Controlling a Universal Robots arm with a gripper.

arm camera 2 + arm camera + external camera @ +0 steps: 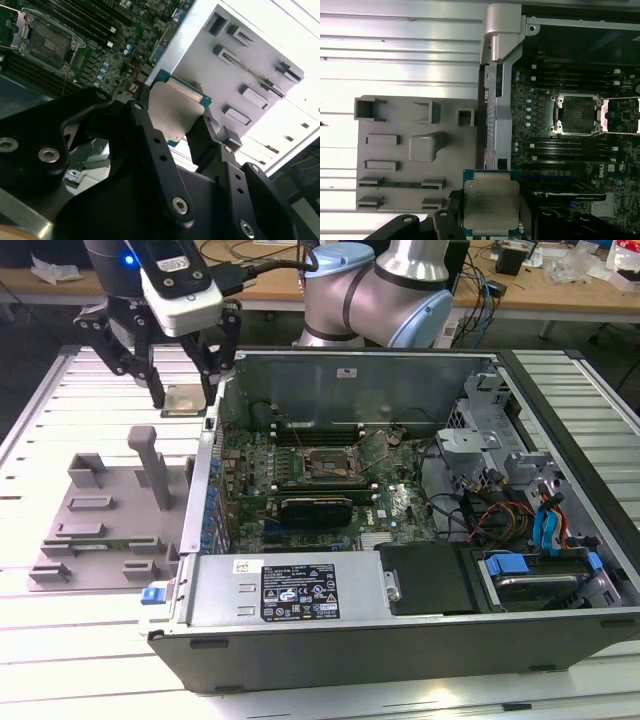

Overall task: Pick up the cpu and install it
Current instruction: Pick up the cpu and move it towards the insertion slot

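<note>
Gripper [184, 393] jaws clamped on the cpu [186, 402], one finger [147, 127] on each edge (metal lid visible). In the exterior view the cpu sits outside the case [350, 370], at 10 o'clock from the open socket [325, 462] and 1 o'clock from the grey tray [100, 530].

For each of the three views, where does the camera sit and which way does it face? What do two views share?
Exterior view: off the arm, looking down into the open case; shows the arm and the gripper holding the cpu.
First wrist view: on the wrist, facing down on the grey tray and motherboard; jaws partly visible.
Second wrist view: on the wrist, looking along the jaws shut on the cpu.
Both wrist views share cpu, grey tray, socket.
</note>
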